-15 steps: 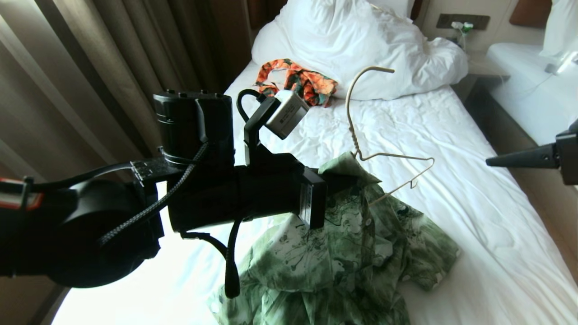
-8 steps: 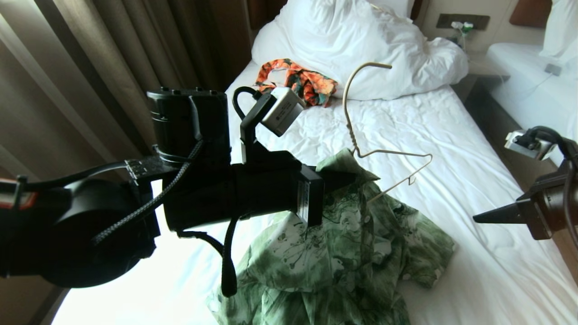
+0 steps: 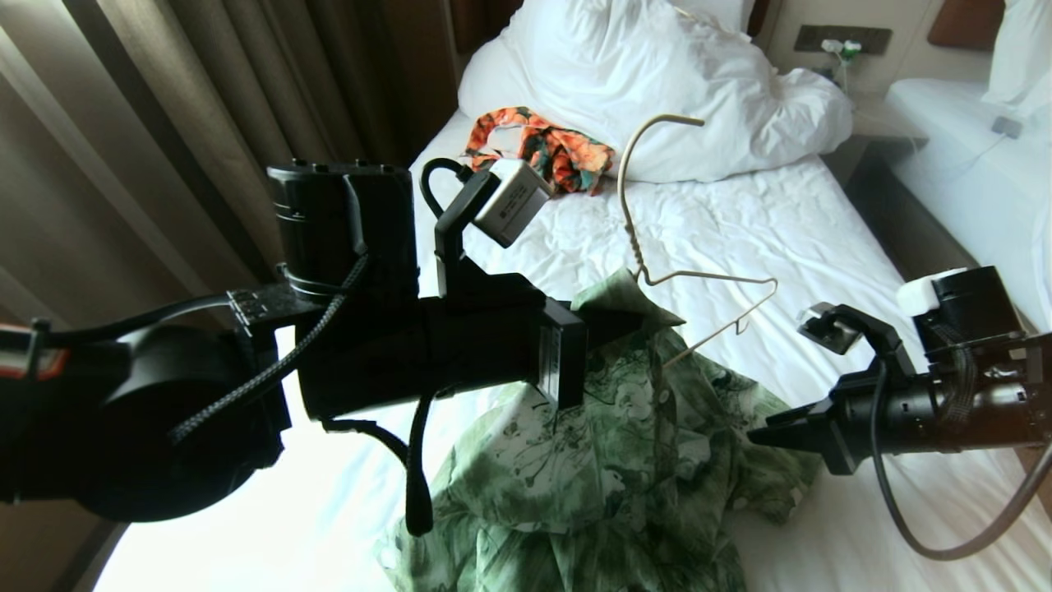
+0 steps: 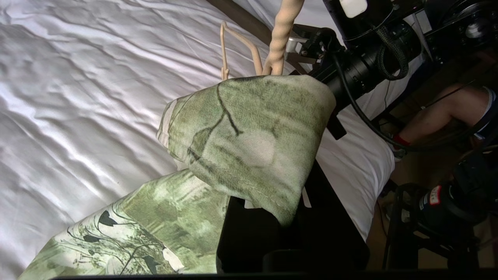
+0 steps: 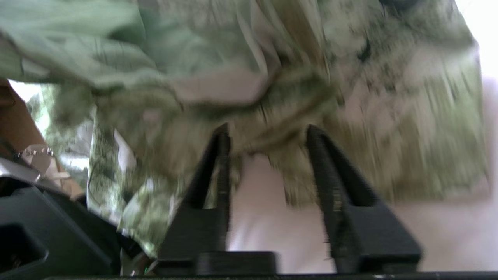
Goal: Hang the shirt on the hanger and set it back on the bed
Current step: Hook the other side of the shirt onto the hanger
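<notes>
1. Head view: the left pincer, closed, is hidden in a fold of the green leaf-print shirt, holding it above the bed. The cream wire hanger stands upright at the raised fabric. The right pincer reaches in from the right, at the shirt's right edge.
2. Left wrist view: shirt cloth drapes over the closed pincer; the hanger's twisted neck rises just behind it.
3. Right wrist view: the right pincer's fingers stand apart, gripping nothing, their tips at the shirt.
</notes>
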`<state>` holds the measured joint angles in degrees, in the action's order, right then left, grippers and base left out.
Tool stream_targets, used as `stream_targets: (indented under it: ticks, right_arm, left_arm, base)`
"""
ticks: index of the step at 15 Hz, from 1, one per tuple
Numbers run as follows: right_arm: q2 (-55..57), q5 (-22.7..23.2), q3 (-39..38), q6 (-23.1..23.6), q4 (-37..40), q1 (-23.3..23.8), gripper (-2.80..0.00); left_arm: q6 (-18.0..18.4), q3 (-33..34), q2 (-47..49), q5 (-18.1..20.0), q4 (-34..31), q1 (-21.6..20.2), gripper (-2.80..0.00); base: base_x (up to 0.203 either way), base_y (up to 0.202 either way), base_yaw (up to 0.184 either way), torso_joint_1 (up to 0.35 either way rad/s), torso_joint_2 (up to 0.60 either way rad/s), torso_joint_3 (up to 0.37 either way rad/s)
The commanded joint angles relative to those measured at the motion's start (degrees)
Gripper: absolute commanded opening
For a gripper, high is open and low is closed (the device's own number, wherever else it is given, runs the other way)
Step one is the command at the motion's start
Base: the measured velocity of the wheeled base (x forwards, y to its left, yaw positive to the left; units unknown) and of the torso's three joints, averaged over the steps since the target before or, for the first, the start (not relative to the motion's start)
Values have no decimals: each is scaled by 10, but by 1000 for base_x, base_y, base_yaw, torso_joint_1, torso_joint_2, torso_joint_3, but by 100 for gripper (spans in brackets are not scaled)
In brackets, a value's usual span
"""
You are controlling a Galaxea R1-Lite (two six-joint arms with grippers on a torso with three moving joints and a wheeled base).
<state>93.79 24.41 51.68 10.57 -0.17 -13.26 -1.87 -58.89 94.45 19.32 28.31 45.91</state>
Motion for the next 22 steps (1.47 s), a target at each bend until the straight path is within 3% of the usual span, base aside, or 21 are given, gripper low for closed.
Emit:
stream_targets:
  ticks: [1, 4, 10, 11, 18, 22]
  right_arm:
    - [45, -10, -3, -2, -71, -22, 0]
    - [81, -62, 10, -1, -120, -48, 0]
    - [119, -64, 39, 0, -124, -53, 0]
    - [127, -64, 45, 0, -125, -53, -280]
    - [181, -64, 61, -4, -186, -66, -280]
    - [137, -57, 50, -21, -181, -22, -280]
  left_arm:
    - [-1, 0, -1, 1, 2, 0, -280]
    - [-1, 1, -2, -3, 2, 0, -280]
    - [-1, -2, -3, -4, 3, -11, -280]
    - [-1, -1, -3, -4, 3, -11, -280]
    - [-1, 1, -10, -3, 2, -19, -280]
    - [-3, 10, -14, -4, 1, -34, -280]
  base:
    - [0, 0, 0, 0, 0, 0]
    - [0, 0, 0, 0, 0, 0]
    - [0, 0, 0, 0, 0, 0]
    - [0, 0, 0, 0, 0, 0]
    - [0, 0, 0, 0, 0, 0]
    - [0, 0, 0, 0, 0, 0]
